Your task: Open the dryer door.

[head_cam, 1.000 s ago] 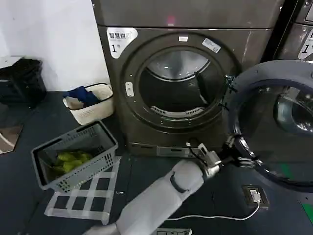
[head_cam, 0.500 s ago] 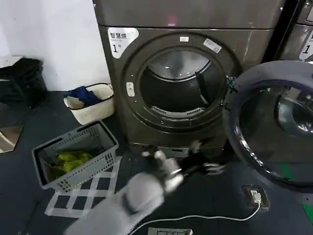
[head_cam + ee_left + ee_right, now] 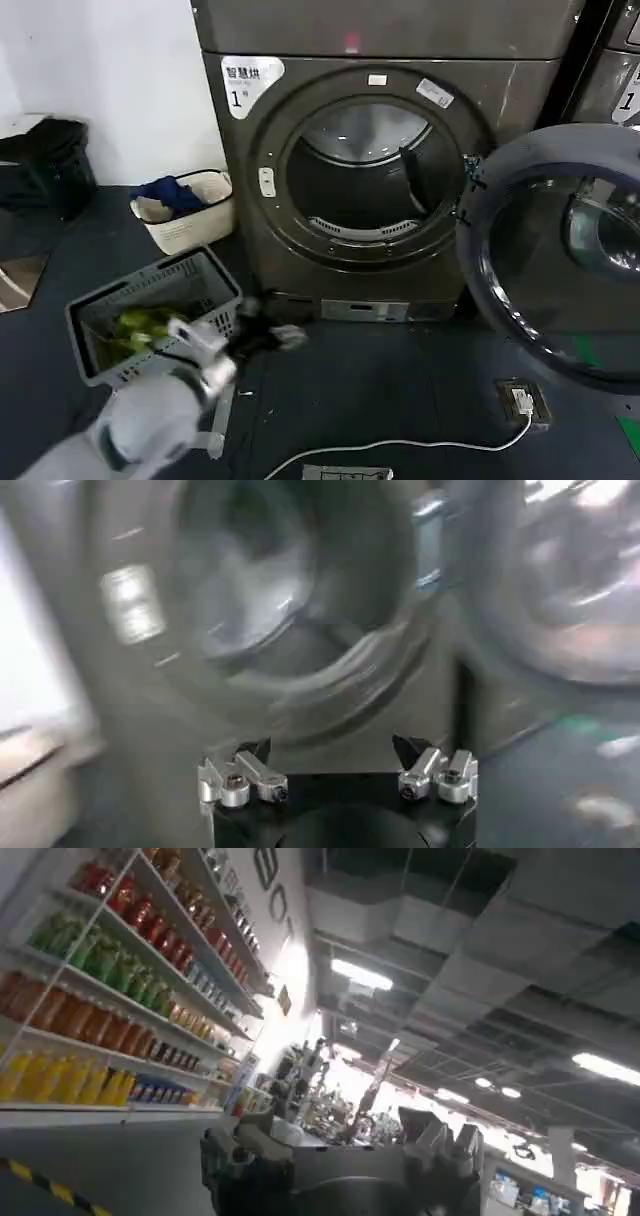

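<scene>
The dryer door (image 3: pixel 560 250) stands swung wide open at right. The left gripper (image 3: pixel 268 336) hovers near the grey basket (image 3: pixel 150 315), fingers (image 3: pixel 250 772) spread and empty. The right gripper's (image 3: pixel 340 1138) fingers: cannot tell.

Dark grey dryer door (image 3: pixel 560 250), dark glass; grey basket (image 3: pixel 150 310) holds yellow-green cloth (image 3: pixel 140 328).

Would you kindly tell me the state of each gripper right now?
Left gripper: open, holding nothing, low in front of the dryer.
Right gripper: cannot be told; it points up towards the ceiling.
</scene>
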